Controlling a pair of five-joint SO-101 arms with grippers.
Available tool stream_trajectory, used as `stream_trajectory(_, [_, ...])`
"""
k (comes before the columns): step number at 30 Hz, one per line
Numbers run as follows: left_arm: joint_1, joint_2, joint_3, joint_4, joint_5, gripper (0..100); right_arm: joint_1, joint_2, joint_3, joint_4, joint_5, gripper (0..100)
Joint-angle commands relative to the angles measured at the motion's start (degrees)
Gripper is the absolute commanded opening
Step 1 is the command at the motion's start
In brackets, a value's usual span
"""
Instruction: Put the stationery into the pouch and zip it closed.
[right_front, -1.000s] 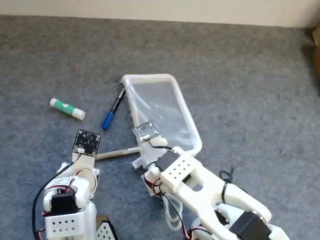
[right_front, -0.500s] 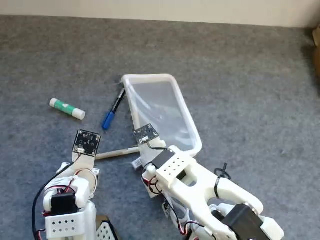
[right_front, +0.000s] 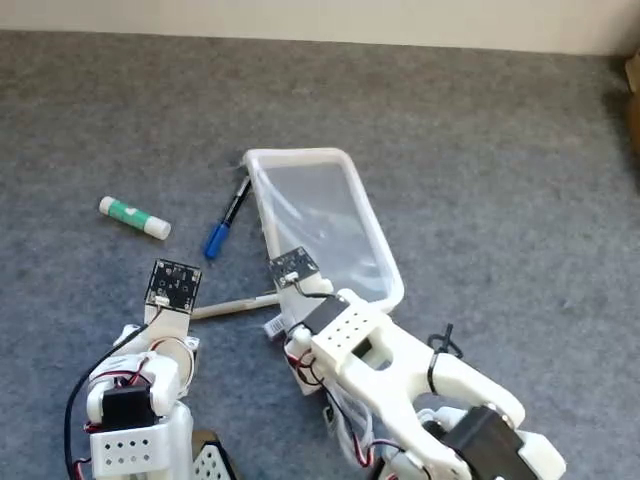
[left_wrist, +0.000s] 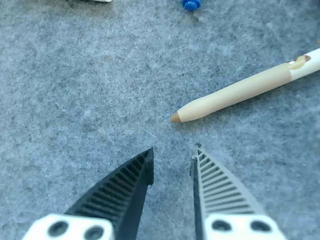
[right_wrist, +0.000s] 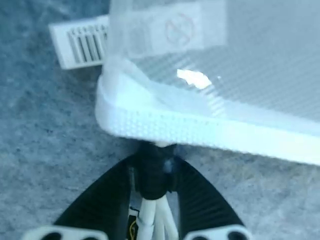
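Observation:
A clear pouch (right_front: 322, 222) with a white zip edge lies flat in the middle of the grey felt. My right gripper (right_wrist: 152, 167) sits at the pouch's near corner (right_wrist: 165, 125), shut on the black zipper pull (right_wrist: 151, 176) with its white cord. A beige pen (left_wrist: 245, 90) lies just ahead of my left gripper (left_wrist: 172, 154), which is open and holds nothing. The beige pen (right_front: 235, 307) lies between the two arms. Farther out lie a blue pen (right_front: 225, 222) and a green-and-white glue stick (right_front: 135, 217), both outside the pouch.
A barcode label (right_wrist: 82, 42) hangs at the pouch's near corner. The left arm (right_front: 140, 390) and the right arm (right_front: 400, 370) fill the near edge. Grey felt stretches open to the far side and right of the pouch.
The right arm has shifted slightly toward the near edge, with its wrist still at the pouch's corner. The left arm, pens and glue stick have not moved.

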Motion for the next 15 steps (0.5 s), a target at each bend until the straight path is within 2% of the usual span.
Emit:
stream_trajectory(1, [-0.7,-0.4,1.3,0.2,0.6,13,0.0,-10.2,-1.0,1.5,3.7,0.5])
stream_trajectory(7, [-0.7,-0.4,1.3,0.2,0.6,13,1.9,-23.2,3.4,1.7,4.2,0.5])
stream_trajectory(15, [-0.7,-0.4,1.3,0.2,0.6,13,4.2,-29.7,4.4,1.5,4.2,0.5])
